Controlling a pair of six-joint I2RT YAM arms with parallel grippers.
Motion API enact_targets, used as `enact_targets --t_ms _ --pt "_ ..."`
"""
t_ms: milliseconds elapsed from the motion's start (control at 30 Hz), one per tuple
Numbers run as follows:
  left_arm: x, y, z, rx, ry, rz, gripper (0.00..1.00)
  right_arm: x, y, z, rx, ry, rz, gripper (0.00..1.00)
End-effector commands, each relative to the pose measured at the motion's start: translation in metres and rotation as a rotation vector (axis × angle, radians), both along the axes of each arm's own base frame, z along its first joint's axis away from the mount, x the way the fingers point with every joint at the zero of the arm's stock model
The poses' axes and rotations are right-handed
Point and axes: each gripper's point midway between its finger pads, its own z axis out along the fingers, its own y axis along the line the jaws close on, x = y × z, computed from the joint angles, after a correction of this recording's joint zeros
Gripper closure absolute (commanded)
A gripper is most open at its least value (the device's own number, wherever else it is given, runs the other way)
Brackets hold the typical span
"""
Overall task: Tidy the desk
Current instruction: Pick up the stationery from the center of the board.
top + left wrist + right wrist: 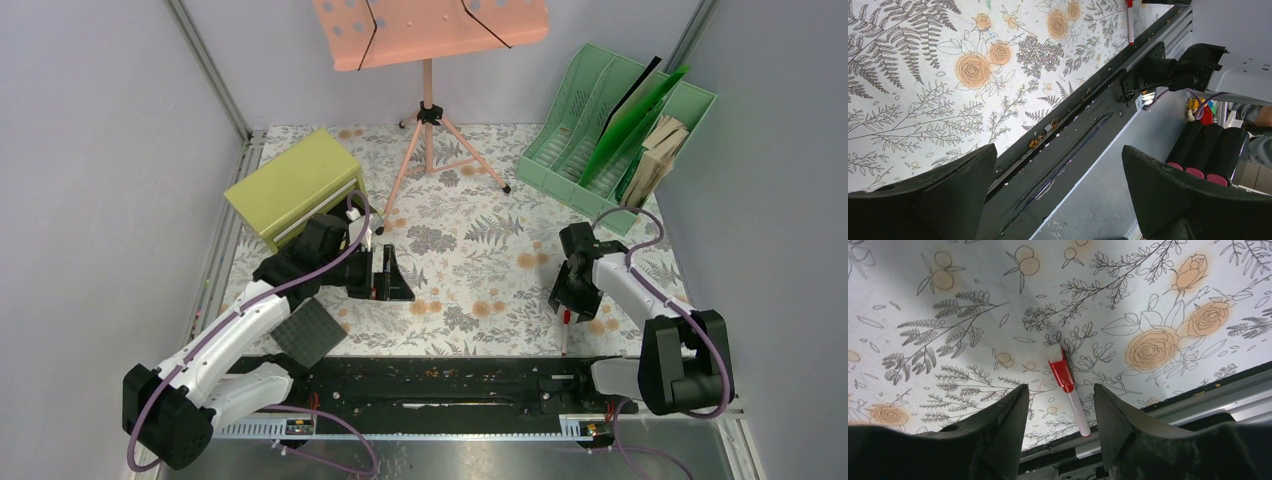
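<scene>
Overhead, I see the whitish counter printed with ferns and orange flowers [480,215] spread under both arms. A red-capped white marker pen [565,335] lies on it. My right claw [567,310] sits over the pen, and my left claw [395,275] is well off to the pen's left. In the left wrist view, the claw is released, spread wide and empty. In the right wrist view, the fingers are parted and straddle the pen without touching it.
</scene>
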Motion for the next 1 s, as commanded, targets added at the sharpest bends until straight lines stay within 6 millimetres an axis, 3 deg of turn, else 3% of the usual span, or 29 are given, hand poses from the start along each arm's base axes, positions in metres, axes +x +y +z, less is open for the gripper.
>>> enact_targets --t_ms 0,200,267,400,667,833,967 --pt "0.004 -0.007 0.013 -0.05 -0.039 -0.027 0.01 0.013 0.0 -0.004 0.044 -0.002 -0.055 0.43" --pt "0.004 -0.007 0.014 -0.053 -0.044 -0.026 0.01 0.014 0.01 -0.021 0.153 0.066 -0.062 0.46" --pt "0.005 -0.007 0.016 -0.053 -0.046 -0.026 0.01 0.014 0.011 -0.025 0.166 0.08 -0.058 0.61" --pt "0.006 -0.008 0.02 -0.052 -0.055 -0.031 0.01 0.016 0.017 -0.027 0.206 0.079 -0.04 0.65" --pt "0.01 -0.009 0.024 -0.052 -0.064 -0.029 0.01 0.02 0.028 -0.024 0.271 0.081 -0.002 1.0" --pt "0.009 -0.007 0.025 -0.046 -0.072 -0.028 0.01 0.024 0.047 -0.016 0.382 0.063 0.036 1.0" --pt "0.01 -0.004 0.026 -0.037 -0.091 -0.011 0.01 0.024 0.048 -0.003 0.395 0.028 0.063 1.0"
